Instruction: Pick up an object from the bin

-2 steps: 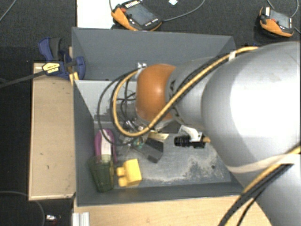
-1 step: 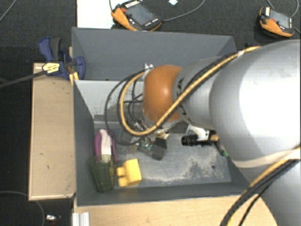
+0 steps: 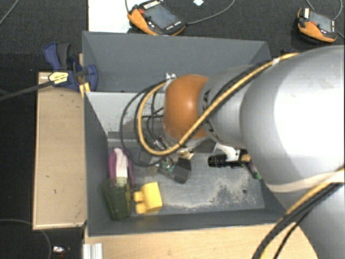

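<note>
Yellow block: front-left of the bin, beside a green translucent piece.
Pink-purple thing: against the left wall.
Pincer: low over mid-floor; released or clenched, cannot tell.
Black marker: nearest, just right.

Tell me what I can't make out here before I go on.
In the camera view:
End effector: mostly under the orange wrist cover and cables; whatever is beneath it is hidden.
Black pen-like thing: right end covered by the arm.
Right part of the bin: covered by the arm.
Dark green thing by the yellow block: too dim to identify.
</note>
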